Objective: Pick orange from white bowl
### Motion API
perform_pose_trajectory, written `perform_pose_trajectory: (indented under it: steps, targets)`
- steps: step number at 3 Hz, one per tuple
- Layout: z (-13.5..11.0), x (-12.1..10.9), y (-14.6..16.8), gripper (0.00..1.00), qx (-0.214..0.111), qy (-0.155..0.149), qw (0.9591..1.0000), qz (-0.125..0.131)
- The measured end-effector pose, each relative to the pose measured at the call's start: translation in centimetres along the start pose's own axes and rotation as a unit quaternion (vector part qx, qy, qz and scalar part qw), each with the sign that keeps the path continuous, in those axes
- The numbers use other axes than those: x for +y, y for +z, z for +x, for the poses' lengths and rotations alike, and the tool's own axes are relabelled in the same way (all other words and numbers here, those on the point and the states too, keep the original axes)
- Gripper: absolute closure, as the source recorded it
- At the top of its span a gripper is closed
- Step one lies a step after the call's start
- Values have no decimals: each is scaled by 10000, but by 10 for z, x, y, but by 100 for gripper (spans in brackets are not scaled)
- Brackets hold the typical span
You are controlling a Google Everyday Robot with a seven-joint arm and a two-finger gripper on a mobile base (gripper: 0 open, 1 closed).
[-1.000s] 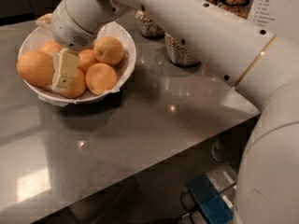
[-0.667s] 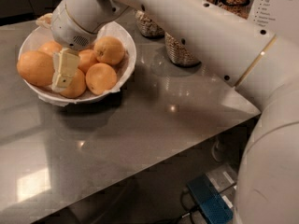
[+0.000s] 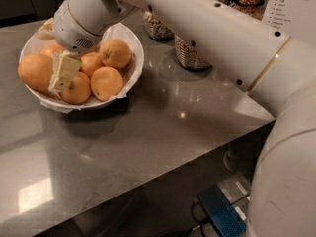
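Observation:
The white bowl sits at the back left of the grey table, lined with crinkled white paper and holding several oranges. The largest, deep-orange orange lies at the bowl's left side. My gripper reaches down into the bowl from the arm's white wrist. It sits right beside the large orange on its right, between it and a smaller orange at the front. Smaller oranges fill the bowl's right half.
Two glass jars of grains stand just behind and to the right of the bowl, under my arm. More jars and a printed sign are at the back right. The table's edge runs diagonally at the right, with a blue box on the floor below.

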State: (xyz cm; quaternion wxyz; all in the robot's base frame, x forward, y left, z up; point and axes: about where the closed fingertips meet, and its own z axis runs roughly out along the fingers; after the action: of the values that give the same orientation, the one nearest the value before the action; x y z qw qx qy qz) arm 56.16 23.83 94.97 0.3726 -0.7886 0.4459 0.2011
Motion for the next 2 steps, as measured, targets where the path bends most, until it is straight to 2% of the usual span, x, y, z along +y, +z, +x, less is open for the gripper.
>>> perform_pose_trajectory:
  steps: [1, 2]
  targets:
    - [-5, 2, 5, 13, -67, -48, 9998, -160]
    - [-6, 7, 15, 14, -176, -35, 9992, -367]
